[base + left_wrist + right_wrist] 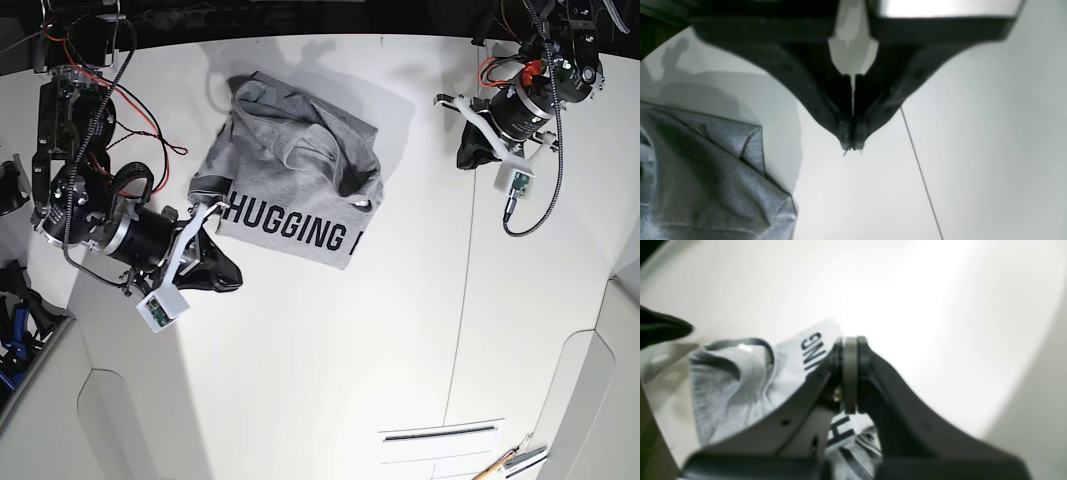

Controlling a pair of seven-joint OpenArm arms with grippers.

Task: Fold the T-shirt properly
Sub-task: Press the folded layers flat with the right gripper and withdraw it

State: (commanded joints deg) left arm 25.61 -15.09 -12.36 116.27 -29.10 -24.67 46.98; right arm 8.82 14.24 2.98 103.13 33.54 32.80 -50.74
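Lying crumpled on the white table (pixel 330 340), toward its far edge and left of centre in the base view: the T-shirt (pixel 300 170), light heather grey, partly bunched, upper portion rumpled into folds with a dark hollow near its right side.

Lettering: black block capitals reading "HUGGING" run along the lower, flatter part of the cloth, printed side up (the final characters are cut off by the hem fold).

Right gripper (pixel 849 373): jaws closed on nothing, just above the left lower edge of the T-shirt; the wrist view shows grey fabric with printed letters lying beneath the closed fingers. In the base view this gripper (pixel 200 215) sits at the garment's left edge, arm extending toward the table's left edge.

Left gripper (pixel 852 146): jaws pressed together, nothing between them, poised above bare table. The grey cloth lies well off to one side in its wrist view. In the base view it hangs near the far right corner, well apart from the T-shirt.

Table surface: a thin seam line (pixel 462 300) runs across it.
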